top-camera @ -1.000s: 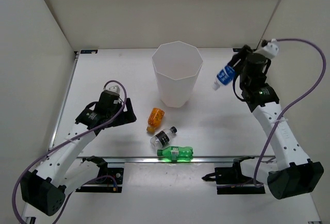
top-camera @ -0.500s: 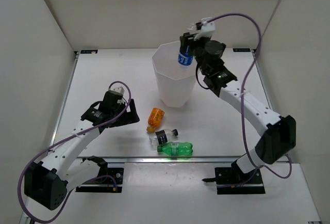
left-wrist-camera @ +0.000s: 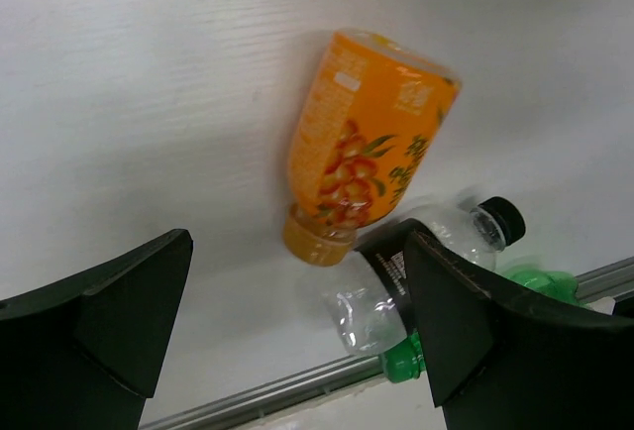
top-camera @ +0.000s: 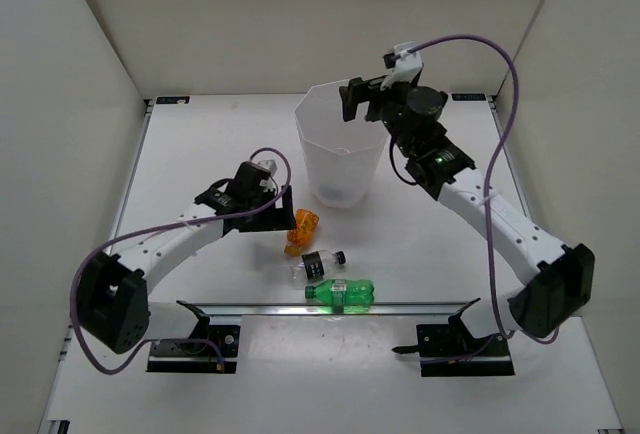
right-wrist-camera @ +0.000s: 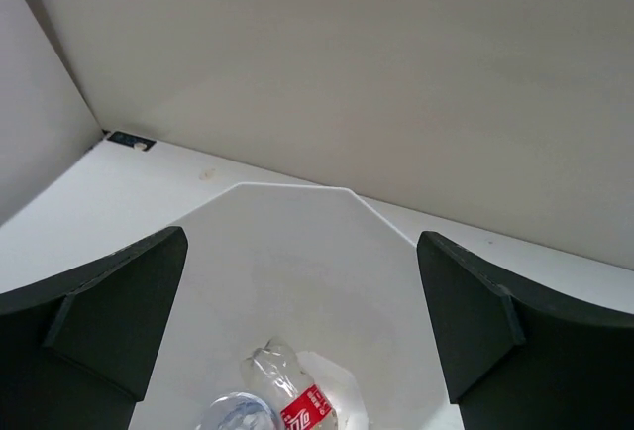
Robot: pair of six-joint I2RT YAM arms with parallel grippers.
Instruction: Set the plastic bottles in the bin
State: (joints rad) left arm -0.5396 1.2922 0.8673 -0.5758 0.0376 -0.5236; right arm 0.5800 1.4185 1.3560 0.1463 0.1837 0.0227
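The white bin (top-camera: 318, 126) stands at the table's middle back. My right gripper (top-camera: 362, 102) hangs open above its rim with nothing between its fingers. In the right wrist view the gripper (right-wrist-camera: 302, 237) looks down into the bin (right-wrist-camera: 297, 252), where a clear bottle with a red label (right-wrist-camera: 297, 400) lies beside another clear bottle (right-wrist-camera: 233, 415). My left gripper (top-camera: 283, 209) is open just left of the orange bottle (top-camera: 301, 229). The clear black-label bottle (top-camera: 318, 264) and the green bottle (top-camera: 340, 294) lie nearer. In the left wrist view the open gripper (left-wrist-camera: 297, 242) frames the orange bottle (left-wrist-camera: 367, 143), the black-label bottle (left-wrist-camera: 426, 271) and the green bottle (left-wrist-camera: 401, 361).
A metal rail (top-camera: 250, 306) runs along the table's near edge, right beside the green bottle. White walls close in the table at the back and on both sides.
My right arm swung left from the table's right side to above the bin with the blue-label bottle, then opened; the bottle is gone from its jaws. My left gripper moved right toward the orange bottle.
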